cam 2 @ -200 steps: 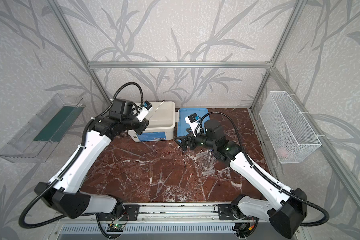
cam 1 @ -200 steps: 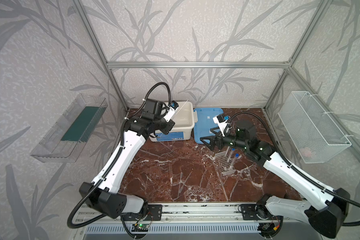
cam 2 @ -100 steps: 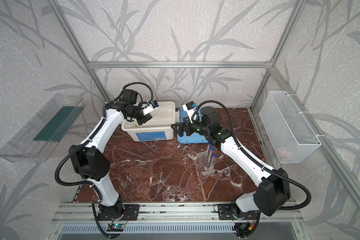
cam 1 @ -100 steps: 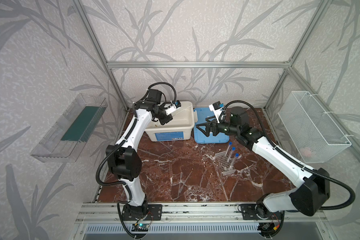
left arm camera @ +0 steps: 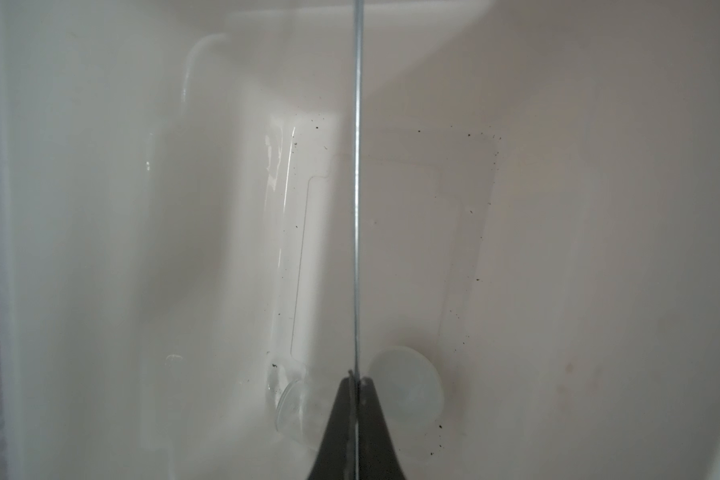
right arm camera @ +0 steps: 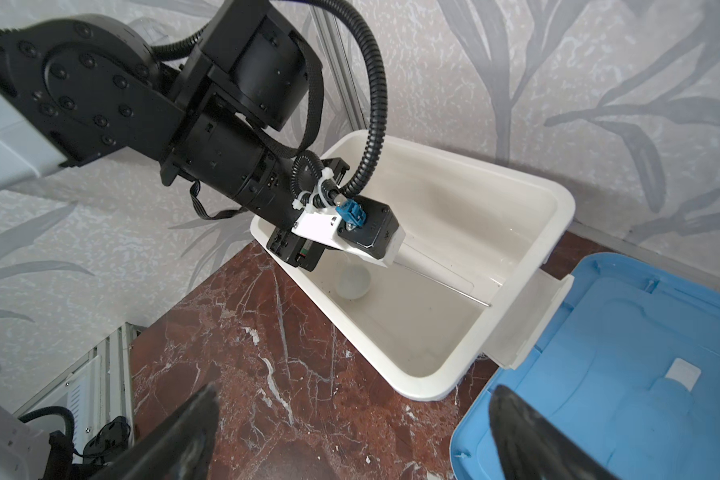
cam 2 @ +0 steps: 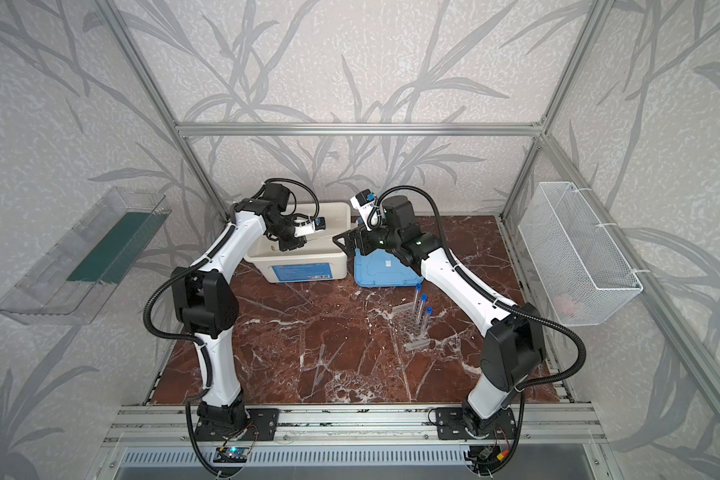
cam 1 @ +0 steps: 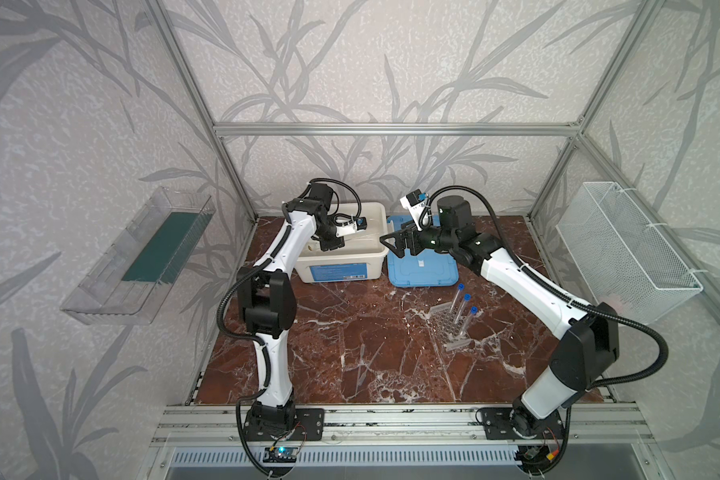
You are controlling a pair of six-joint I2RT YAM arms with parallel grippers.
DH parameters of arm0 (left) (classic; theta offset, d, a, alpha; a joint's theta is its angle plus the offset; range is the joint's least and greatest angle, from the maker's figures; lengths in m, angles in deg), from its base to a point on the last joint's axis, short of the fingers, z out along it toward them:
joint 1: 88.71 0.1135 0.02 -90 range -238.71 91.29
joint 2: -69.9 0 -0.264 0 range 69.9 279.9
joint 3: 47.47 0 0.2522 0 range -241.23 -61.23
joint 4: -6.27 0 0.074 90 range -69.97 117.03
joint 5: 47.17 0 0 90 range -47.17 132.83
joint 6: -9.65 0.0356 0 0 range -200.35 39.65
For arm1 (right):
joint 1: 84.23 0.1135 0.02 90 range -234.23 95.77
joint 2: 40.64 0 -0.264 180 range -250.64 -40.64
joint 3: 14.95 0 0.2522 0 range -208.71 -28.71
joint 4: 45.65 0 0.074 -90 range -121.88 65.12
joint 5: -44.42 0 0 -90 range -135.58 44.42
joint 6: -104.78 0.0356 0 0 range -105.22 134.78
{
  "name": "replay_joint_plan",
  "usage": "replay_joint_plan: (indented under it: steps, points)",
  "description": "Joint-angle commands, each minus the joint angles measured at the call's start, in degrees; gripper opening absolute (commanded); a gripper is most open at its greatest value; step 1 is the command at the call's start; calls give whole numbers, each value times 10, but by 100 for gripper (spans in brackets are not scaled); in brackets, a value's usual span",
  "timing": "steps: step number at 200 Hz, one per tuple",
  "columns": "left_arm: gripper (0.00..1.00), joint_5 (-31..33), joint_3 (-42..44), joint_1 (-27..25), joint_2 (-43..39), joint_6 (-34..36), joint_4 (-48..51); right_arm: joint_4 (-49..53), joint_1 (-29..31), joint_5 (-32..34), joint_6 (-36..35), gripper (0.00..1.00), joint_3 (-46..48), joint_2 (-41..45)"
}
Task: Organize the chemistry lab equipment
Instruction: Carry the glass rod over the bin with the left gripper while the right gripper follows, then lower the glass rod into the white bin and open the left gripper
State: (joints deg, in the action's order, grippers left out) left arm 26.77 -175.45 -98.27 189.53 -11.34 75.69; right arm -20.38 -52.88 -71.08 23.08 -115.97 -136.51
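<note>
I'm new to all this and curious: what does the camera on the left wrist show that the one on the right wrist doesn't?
Only the left wrist view shows the left gripper pinched shut on the thin glass rod, with a small clear jar beside it. Only the right wrist view shows the blue lid, the marble table and the open right gripper. Both show the white tub, the rod and the small round white dish.

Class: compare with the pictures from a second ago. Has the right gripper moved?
Yes. In both top views the right gripper has moved back, off the marble floor by the rack, and is now between the white tub and blue lid.
</note>
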Motion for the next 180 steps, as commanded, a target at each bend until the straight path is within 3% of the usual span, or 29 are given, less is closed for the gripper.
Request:
replay_joint_plan:
  steps: [1,71,144,180]
  points:
    - [0,4,-18,4,17,35,32,19,2,12,-17,99,-20,-9]
    - [0,37,31,12,16,53,17,9,2,-5,-2,99,-24,-44]
    - [0,21,-41,13,80,22,69,20,2,-18,2,99,-47,-73]
    - [0,48,-49,9,102,20,74,17,2,-21,6,99,-51,-82]
